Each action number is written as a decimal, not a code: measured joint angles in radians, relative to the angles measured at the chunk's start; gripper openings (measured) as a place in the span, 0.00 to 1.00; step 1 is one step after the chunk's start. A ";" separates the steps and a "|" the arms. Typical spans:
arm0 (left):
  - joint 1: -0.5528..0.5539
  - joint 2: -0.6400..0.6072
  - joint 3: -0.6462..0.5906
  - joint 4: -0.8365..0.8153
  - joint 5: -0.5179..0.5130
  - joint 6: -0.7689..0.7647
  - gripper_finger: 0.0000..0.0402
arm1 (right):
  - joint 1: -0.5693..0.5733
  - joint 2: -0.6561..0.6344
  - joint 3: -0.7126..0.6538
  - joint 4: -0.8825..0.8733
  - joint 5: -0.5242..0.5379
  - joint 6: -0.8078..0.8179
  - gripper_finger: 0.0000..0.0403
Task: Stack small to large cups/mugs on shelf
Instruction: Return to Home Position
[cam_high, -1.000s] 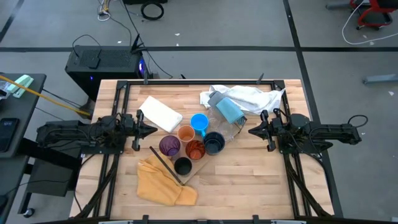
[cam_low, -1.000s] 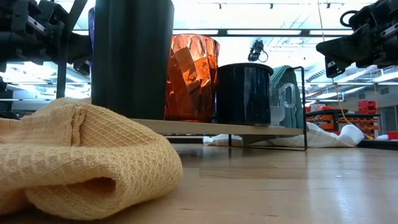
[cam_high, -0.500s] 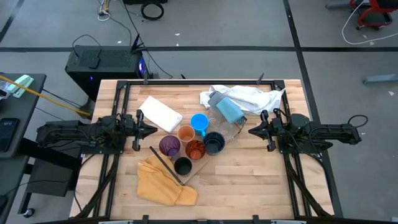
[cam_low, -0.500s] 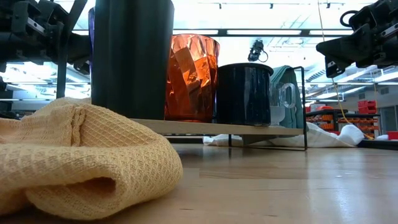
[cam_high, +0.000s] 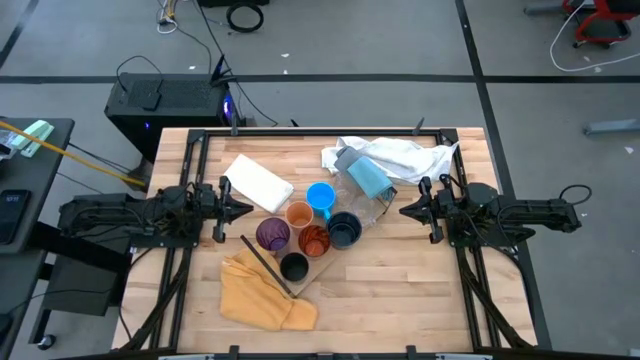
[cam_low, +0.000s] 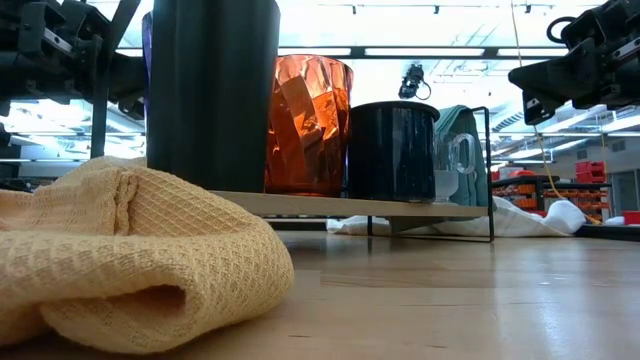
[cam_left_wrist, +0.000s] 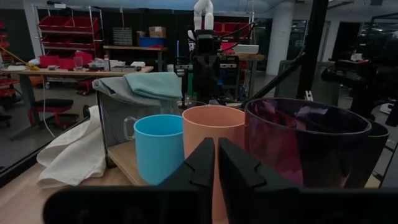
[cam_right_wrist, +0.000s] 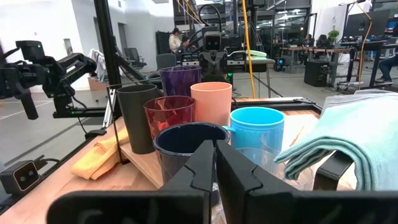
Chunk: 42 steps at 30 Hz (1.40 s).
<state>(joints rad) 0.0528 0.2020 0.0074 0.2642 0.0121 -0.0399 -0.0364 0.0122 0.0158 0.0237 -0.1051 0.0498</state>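
Six cups stand upright on their bases on the pale wood shelf (cam_low: 350, 205) at mid-table: purple (cam_high: 272, 234), small orange (cam_high: 299, 214), bright blue mug (cam_high: 320, 196), red-orange tumbler (cam_high: 314, 240), black mug (cam_high: 294, 266) and dark bluish cup (cam_high: 344, 229). My left gripper (cam_high: 243, 209) is shut and empty, left of the cups, pointing at them; its shut fingers also show in the left wrist view (cam_left_wrist: 216, 163). My right gripper (cam_high: 405, 212) is shut and empty, right of the cups; its shut fingers also show in the right wrist view (cam_right_wrist: 215, 163).
A yellow waffle cloth (cam_high: 262, 295) lies in front of the shelf. A white pad (cam_high: 258, 183) lies at the far left. A white cloth (cam_high: 395, 155) and folded pale-blue and grey cloths (cam_high: 365, 175) lie at the far right, behind the cups.
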 joint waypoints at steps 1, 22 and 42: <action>0.000 0.000 0.000 0.000 0.000 0.000 0.06 | 0.000 0.000 0.000 0.000 0.000 0.000 0.06; 0.000 0.000 0.000 0.000 0.000 0.000 0.07 | 0.000 0.000 0.000 0.000 0.000 0.000 0.06; 0.000 0.000 0.000 0.000 0.000 0.000 0.09 | 0.000 0.000 0.000 0.000 0.000 0.000 0.06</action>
<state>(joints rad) 0.0528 0.2020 0.0074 0.2644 0.0124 -0.0402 -0.0365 0.0124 0.0158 0.0238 -0.1051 0.0499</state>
